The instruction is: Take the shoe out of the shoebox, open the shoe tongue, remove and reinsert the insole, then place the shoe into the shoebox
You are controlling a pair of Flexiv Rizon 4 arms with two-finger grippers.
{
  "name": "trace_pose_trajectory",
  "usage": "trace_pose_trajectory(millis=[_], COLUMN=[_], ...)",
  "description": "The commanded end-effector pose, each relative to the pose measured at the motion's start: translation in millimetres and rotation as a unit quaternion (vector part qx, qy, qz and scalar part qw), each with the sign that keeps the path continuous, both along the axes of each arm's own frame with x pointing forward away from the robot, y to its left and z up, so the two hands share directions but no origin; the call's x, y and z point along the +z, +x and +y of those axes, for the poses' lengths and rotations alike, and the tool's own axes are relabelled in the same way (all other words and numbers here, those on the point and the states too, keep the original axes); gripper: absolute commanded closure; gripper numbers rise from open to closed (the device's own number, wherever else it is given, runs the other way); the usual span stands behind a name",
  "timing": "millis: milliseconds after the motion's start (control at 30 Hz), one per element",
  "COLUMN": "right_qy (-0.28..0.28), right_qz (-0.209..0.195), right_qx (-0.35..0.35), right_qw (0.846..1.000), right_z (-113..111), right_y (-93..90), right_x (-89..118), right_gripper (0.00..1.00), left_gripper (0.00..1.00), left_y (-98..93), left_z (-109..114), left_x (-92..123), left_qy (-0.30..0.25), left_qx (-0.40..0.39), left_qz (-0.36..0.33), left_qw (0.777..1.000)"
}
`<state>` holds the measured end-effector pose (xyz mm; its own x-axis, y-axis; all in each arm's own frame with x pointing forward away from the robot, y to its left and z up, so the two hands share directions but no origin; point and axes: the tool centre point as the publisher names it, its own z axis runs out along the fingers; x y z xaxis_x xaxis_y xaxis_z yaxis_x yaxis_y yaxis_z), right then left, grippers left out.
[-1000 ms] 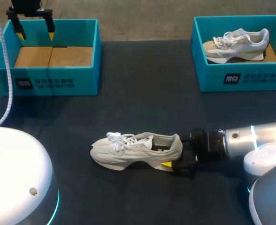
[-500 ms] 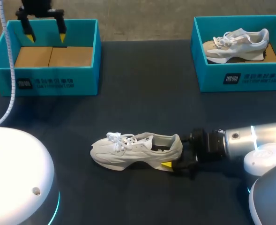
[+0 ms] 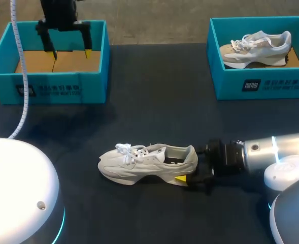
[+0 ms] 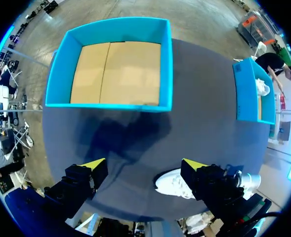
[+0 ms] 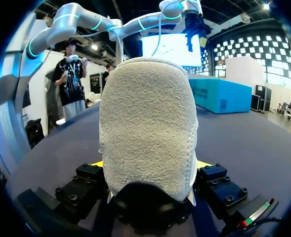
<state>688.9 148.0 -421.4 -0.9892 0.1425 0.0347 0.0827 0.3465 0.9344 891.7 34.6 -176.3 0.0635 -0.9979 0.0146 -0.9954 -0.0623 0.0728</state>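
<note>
The white shoe point(image 3: 144, 162) lies on its sole on the dark table, toe to the left. My right gripper point(image 3: 186, 170) comes in from the right and is shut on its heel. In the right wrist view that heel point(image 5: 147, 128) fills the space between the fingers, with a yellow tip point(image 5: 203, 163) against each side. Over the far left shoebox point(image 3: 53, 79), which shows only a cardboard floor, my left gripper point(image 3: 70, 53) hangs open with nothing in it. In the left wrist view my left gripper point(image 4: 144, 165) looks down on that box point(image 4: 105, 104) and on the shoe point(image 4: 172, 183).
A second blue shoebox point(image 3: 271, 84) at the far right holds a beige and white shoe point(image 3: 256, 46). Bare dark table lies between the two boxes and around the white shoe.
My left gripper has moved to the right above the left shoebox. The right arm and the white shoe have kept still.
</note>
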Motion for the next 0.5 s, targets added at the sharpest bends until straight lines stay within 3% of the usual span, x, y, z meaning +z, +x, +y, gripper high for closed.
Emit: trace_pose_trajectory(millis=[33,233,500], right_qy=[-0.004,-0.004,-0.004], right_qz=[0.001,0.001,0.001], right_qx=[0.0,0.0,0.0], right_qw=[1.0,1.0,1.0], right_z=[2,2,2], right_y=[-1.0,-1.0,-1.0], right_x=[2,2,2], right_gripper=[1.0,1.0,1.0], left_gripper=[0.0,0.0,0.0], left_y=[-22.6,-58.1,-58.1], left_z=[-18,-50,-50], left_x=[-2,-6,-6], left_qy=[0.012,0.039,0.039], left_qx=[-0.005,0.009,0.009], left_qz=[-0.004,-0.031,-0.031], left_qw=[1.0,0.999,0.999])
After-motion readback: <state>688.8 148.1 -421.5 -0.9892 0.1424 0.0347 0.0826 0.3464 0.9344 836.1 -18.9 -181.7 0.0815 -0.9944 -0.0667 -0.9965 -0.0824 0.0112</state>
